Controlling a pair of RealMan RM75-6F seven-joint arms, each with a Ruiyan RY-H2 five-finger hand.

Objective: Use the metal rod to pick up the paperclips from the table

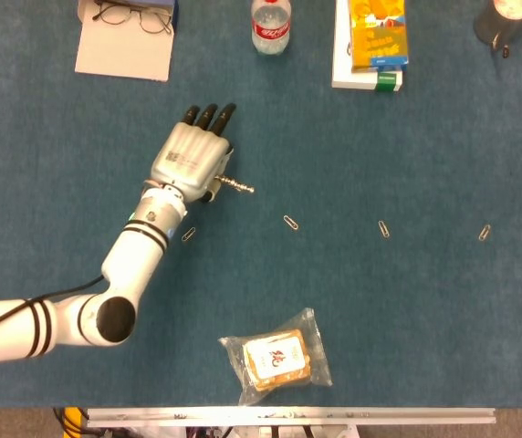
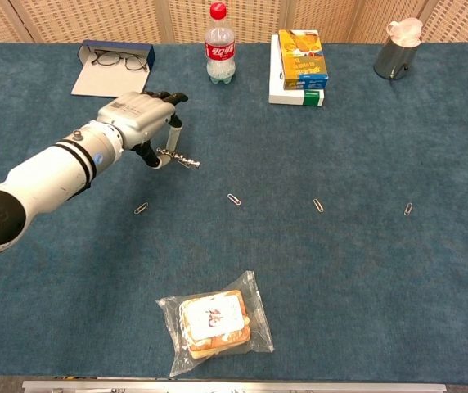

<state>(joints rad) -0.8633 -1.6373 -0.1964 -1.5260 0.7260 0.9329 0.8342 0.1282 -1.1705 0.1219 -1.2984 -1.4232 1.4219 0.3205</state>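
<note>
Left hand (image 1: 192,162): closed around the metal rod (image 1: 235,186), which is held above the table (image 1: 407,319).
Rod: thin, silvery, pointed right.
Paperclips: nearest paperclip (image 1: 189,234) lies below the hand, apart.

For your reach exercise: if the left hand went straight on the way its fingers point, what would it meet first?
Probably the bottle, though the left hand may pass just beside it; height is unclear.
</note>
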